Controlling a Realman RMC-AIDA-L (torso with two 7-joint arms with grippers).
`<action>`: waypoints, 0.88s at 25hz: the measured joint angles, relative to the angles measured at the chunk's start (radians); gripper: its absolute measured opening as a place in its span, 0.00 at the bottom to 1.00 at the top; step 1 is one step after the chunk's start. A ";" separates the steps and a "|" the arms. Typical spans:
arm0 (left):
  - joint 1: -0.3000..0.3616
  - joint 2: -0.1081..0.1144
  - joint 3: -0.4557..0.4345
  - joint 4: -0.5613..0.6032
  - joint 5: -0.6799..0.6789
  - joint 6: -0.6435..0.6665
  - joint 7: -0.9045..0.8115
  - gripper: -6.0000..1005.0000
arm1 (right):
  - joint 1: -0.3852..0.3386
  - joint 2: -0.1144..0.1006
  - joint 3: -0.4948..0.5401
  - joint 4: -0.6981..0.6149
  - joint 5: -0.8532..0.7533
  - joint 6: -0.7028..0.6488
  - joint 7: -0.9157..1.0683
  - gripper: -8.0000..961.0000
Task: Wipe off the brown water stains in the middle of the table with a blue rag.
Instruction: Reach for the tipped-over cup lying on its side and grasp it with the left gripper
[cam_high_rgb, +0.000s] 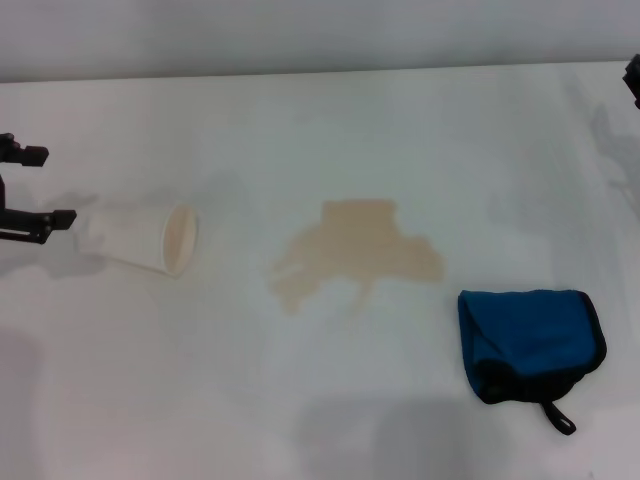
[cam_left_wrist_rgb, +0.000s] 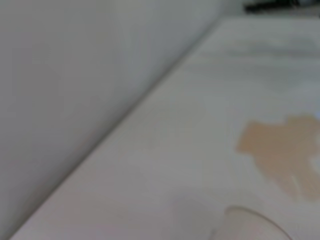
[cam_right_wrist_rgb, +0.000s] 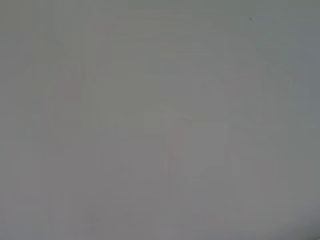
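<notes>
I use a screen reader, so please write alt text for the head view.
A tan patch of brown water stains sits mid-table, with the blue rag lying untouched to its right and a tipped white cup to its left. The left gripper is open at the left edge.

A bare test bench, likely a lab: plain white tabletop (cam_high_rgb: 330, 130) against a blank grey wall (cam_high_rgb: 300, 35).

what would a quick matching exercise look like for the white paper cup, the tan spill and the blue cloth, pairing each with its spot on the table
Things:
1. white paper cup
2. tan-beige brown water stains
3. folded blue rag with black edging

Places on the white table:
A. middle
B. robot's right, near side
C. robot's left, tipped on its side beside the left gripper

Pairs: 1-C, 2-A, 3-B
</notes>
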 joint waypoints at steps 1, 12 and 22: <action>-0.021 0.005 0.000 -0.003 0.042 0.001 0.000 0.88 | 0.003 0.000 0.000 0.000 0.000 -0.002 0.000 0.74; -0.173 0.004 0.001 -0.039 0.318 -0.013 0.029 0.88 | 0.021 0.001 0.002 0.005 0.000 -0.028 0.000 0.73; -0.269 -0.018 0.001 -0.041 0.397 -0.023 0.131 0.88 | 0.023 0.007 0.002 0.011 0.000 -0.027 0.002 0.74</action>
